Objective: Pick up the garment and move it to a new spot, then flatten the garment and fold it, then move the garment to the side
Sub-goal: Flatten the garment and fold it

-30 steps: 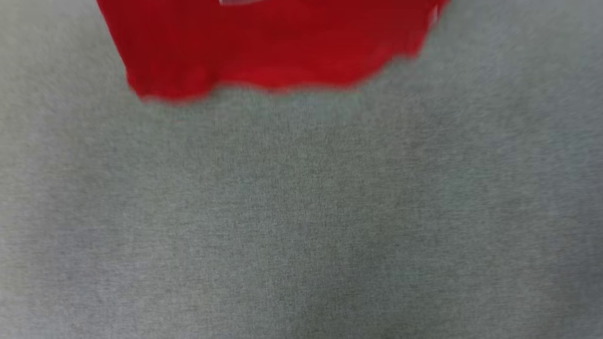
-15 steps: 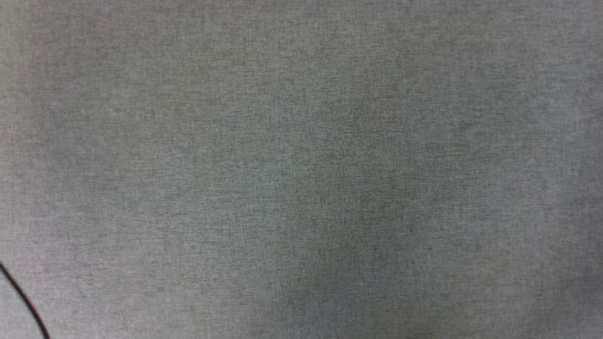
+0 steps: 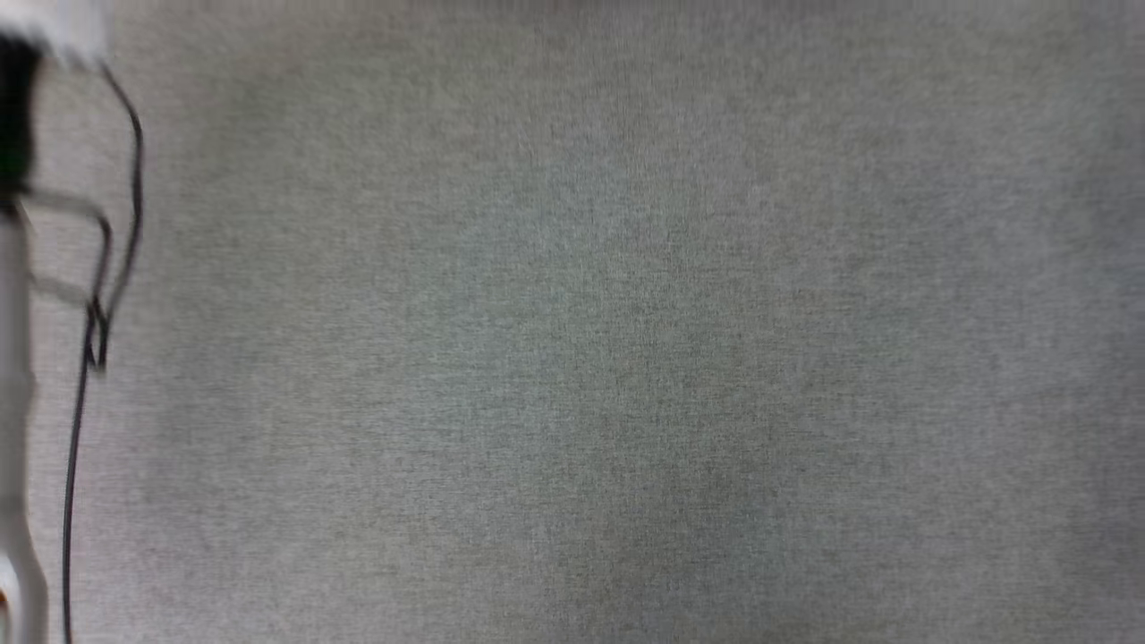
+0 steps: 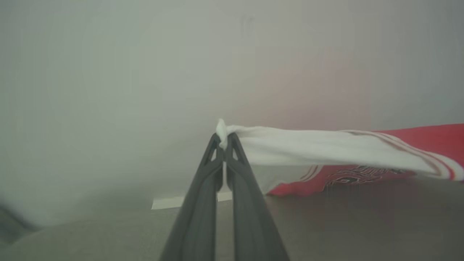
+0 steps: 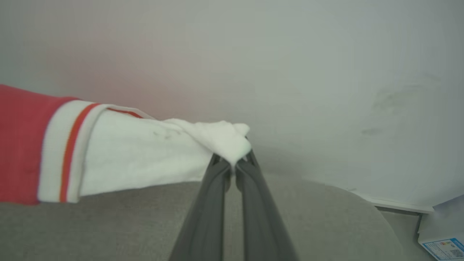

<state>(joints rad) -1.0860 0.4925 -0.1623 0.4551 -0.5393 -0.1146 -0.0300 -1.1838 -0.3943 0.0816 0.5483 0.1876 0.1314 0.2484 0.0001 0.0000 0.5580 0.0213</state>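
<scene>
Lettering (image 4: 357, 174) on garment (image 4: 326, 146) too blurred to read.

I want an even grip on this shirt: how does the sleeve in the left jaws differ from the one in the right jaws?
The left sleeve is stretched into a narrow band, only its tip nipped; the right sleeve hangs broad, with a wad bulging over the jaws. The left sleeve's trim stripes look thin and dark, the right sleeve's bold orange-red. Both are white, pinched in shut jaws.
</scene>
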